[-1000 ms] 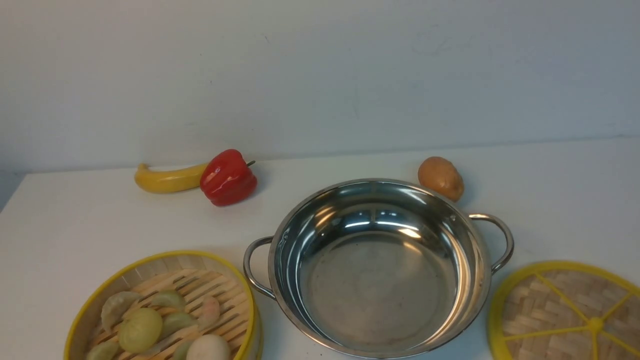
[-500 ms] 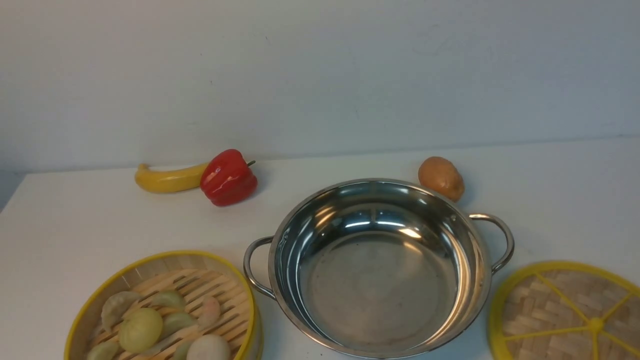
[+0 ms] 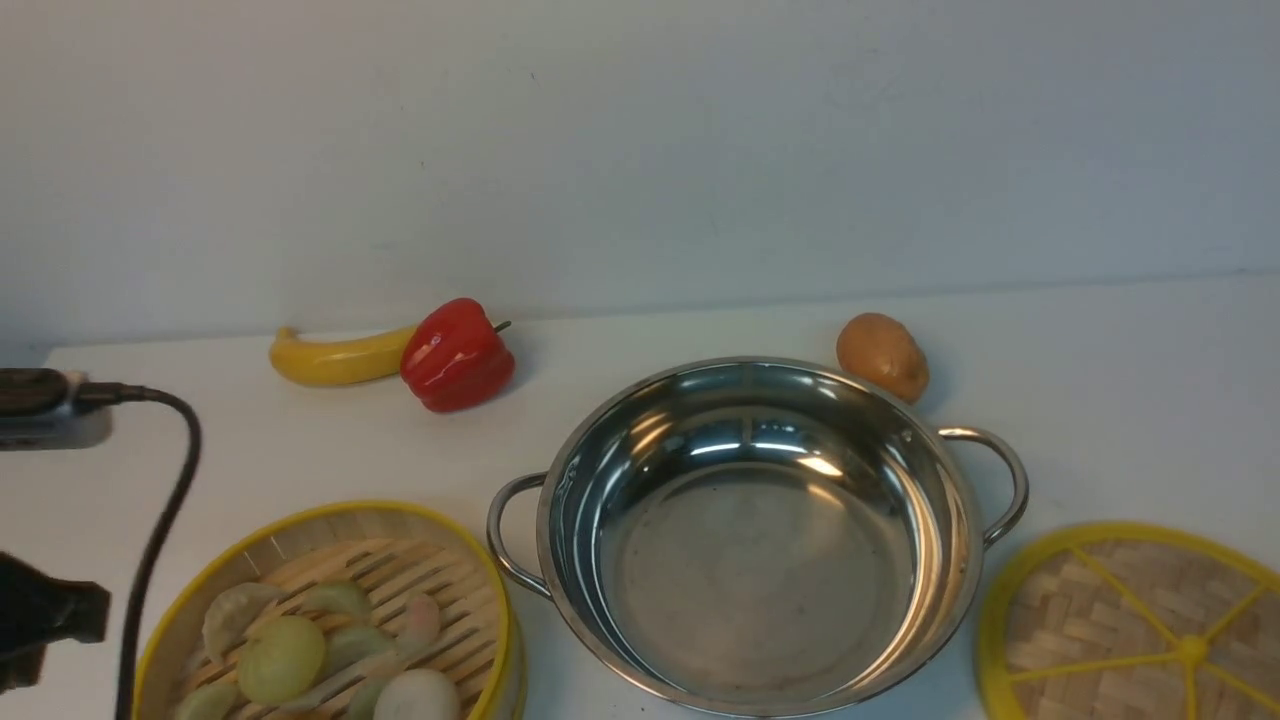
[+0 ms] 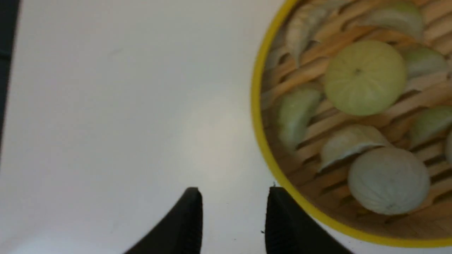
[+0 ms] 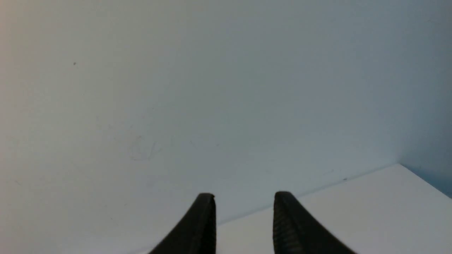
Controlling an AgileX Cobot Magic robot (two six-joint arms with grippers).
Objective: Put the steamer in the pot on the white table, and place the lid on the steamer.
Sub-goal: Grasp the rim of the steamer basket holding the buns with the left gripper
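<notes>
Since the prev. frames the L arm (image 3: 45,615) has come into front view at the left edge, w/ black cable (image 3: 160,500) and grey unit (image 3: 45,425); nothing else has shifted.

L gripper (image 4: 233,194): jaws parted to a moderate gap, bare table (image 4: 106,106) showing between them, nothing held. Whether either tip touches the rim of the steamer (image 4: 259,116) cannot be told.

R gripper (image 5: 243,197): jaws likewise parted and empty, aimed at the wall (image 5: 212,88) w/ a corner of table in sight. It is not seen in front view and no task item is in its own view.

Steamer: on table, near-left in front view, just beside the left handle of the pot (image 3: 750,580) (contact unclear), loaded w/ buns (image 4: 363,77) and dumplings (image 4: 296,116). Pot: centre, upright, empty. Lid (image 3: 1100,640): flat on table, near-right, close to pot's right handle but apart from it.

Status: neither step done. Steamer not yet in pot; lid not yet on steamer.

Judged stage: L-side approach for the 1st grasp, on the steamer's rim/wall.

Left to do: grip and lift steamer, seat it in pot, then pick up lid (prob. R arm, being nearer) and set it on top.

Bystanders: banana (image 3: 330,360) and pepper (image 3: 455,355) at back-left, touching; potato (image 3: 882,356) just behind pot's rim. None looks to be in the way.
</notes>
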